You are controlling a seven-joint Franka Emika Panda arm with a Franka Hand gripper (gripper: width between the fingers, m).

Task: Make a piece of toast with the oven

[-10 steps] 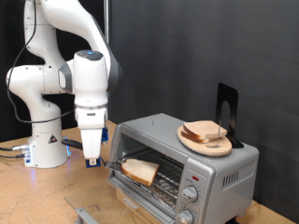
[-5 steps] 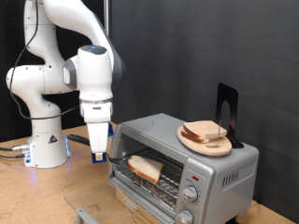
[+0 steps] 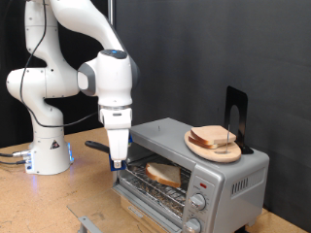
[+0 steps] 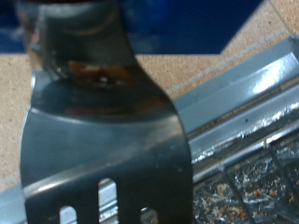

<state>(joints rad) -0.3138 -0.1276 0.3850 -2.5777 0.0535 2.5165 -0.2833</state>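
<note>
At the exterior view's left the white arm (image 3: 58, 83) rises from its base on the wooden table (image 3: 39, 209) and bends over toward the middle; the gripper (image 3: 117, 155) hangs point-down just at the left edge of the oven (image 3: 194, 170), low enough to work at rack level; the wrist view is filled by a dark slotted spatula (image 4: 103, 140) running out from the hand, so the fingers appear closed on its handle, and the blue fingertips show at the top there; the blade is bare, carrying only brown smears, and lies over the oven's front sill, which suits a tool meant to slide a slice in flat; the piece of toast (image 3: 163, 174) lies on the wire rack inside the open oven, clear of the blade, so the loading looks done; further right, on the oven's roof, a round wooden plate (image 3: 199, 148) bears more bread slices (image 3: 214, 138), kept within reach; behind it stands a black bracket (image 3: 235, 116).
</note>
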